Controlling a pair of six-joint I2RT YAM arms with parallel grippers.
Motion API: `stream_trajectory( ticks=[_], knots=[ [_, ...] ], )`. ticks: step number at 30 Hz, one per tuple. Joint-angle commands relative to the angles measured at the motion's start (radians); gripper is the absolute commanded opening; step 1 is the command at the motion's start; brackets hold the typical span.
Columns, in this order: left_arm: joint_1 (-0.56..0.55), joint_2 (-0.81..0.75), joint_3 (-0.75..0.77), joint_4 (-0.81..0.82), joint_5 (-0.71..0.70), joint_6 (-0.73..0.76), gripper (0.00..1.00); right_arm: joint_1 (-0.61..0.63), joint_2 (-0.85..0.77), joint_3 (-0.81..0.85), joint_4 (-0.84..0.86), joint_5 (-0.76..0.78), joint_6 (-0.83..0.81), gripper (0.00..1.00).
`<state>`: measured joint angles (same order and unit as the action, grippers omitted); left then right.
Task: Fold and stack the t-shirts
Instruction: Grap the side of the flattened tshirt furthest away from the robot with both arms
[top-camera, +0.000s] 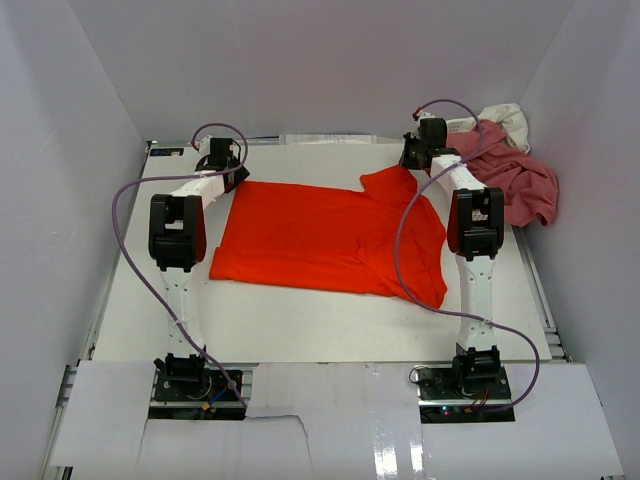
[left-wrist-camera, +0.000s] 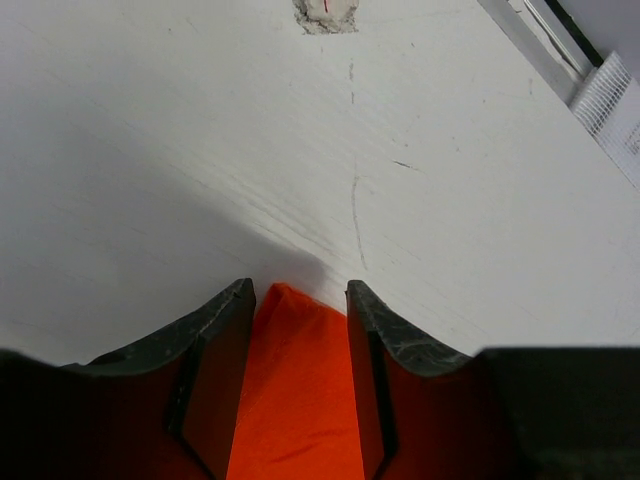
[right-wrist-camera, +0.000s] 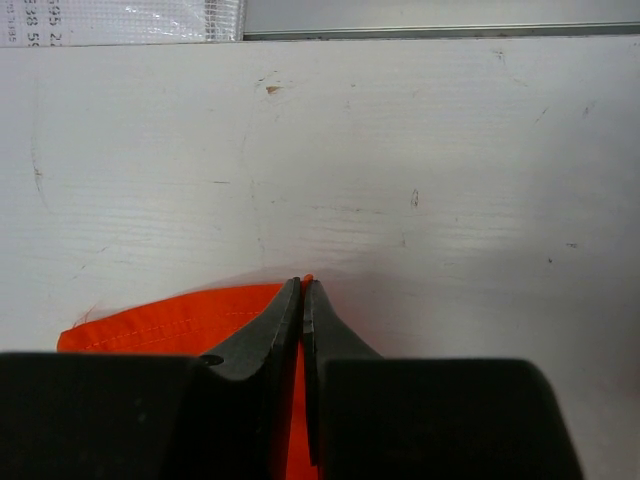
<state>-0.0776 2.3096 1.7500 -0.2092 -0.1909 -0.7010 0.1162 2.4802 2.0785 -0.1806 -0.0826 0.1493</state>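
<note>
The orange-red t-shirt (top-camera: 330, 240) lies spread flat across the middle of the white table. My left gripper (top-camera: 237, 175) is at its far left corner. In the left wrist view the jaws stand open (left-wrist-camera: 298, 300) with the shirt's corner (left-wrist-camera: 295, 400) lying between them. My right gripper (top-camera: 410, 158) is at the far right sleeve. In the right wrist view it (right-wrist-camera: 303, 290) is shut on a thin fold of the orange-red cloth (right-wrist-camera: 150, 325). A rose-pink t-shirt (top-camera: 520, 185) and a cream-white one (top-camera: 505, 120) lie crumpled together at the back right.
White walls enclose the table on three sides. A metal rail (right-wrist-camera: 430, 32) runs along the table's far edge, with a clear plastic sheet (right-wrist-camera: 130, 20) beside it. Purple cables (top-camera: 135, 230) loop from both arms.
</note>
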Motion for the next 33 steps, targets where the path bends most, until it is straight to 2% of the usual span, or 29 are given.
stream_trajectory(
  ticks=[1, 2, 5, 6, 10, 23, 30, 33],
  knots=[
    [0.012, 0.004, 0.016, -0.015, -0.005, -0.002, 0.53, -0.009, -0.069, 0.005, 0.029, -0.014, -0.008, 0.08],
    [0.013, 0.013, 0.02, -0.012, -0.001, 0.0, 0.52, -0.009, -0.069, 0.003, 0.029, -0.014, -0.008, 0.08],
    [0.012, 0.028, 0.04, -0.015, 0.022, 0.006, 0.3, -0.01, -0.07, 0.005, 0.027, -0.011, -0.008, 0.08],
    [0.012, 0.028, 0.042, -0.016, 0.028, 0.006, 0.19, -0.01, -0.069, 0.006, 0.027, -0.011, -0.01, 0.08],
    [0.012, 0.025, 0.042, -0.018, 0.034, 0.009, 0.0, -0.012, -0.072, 0.009, 0.024, -0.009, -0.007, 0.08],
    [0.013, -0.047, 0.016, 0.014, 0.045, 0.001, 0.0, -0.027, -0.113, 0.121, 0.015, -0.005, -0.001, 0.08],
    [0.013, -0.117, -0.038, 0.04, 0.036, 0.0, 0.0, -0.03, -0.199, 0.037, 0.032, -0.037, 0.003, 0.08],
    [0.012, -0.174, -0.107, 0.085, 0.03, -0.012, 0.0, -0.03, -0.227, -0.006, 0.036, -0.066, 0.009, 0.08]
  ],
)
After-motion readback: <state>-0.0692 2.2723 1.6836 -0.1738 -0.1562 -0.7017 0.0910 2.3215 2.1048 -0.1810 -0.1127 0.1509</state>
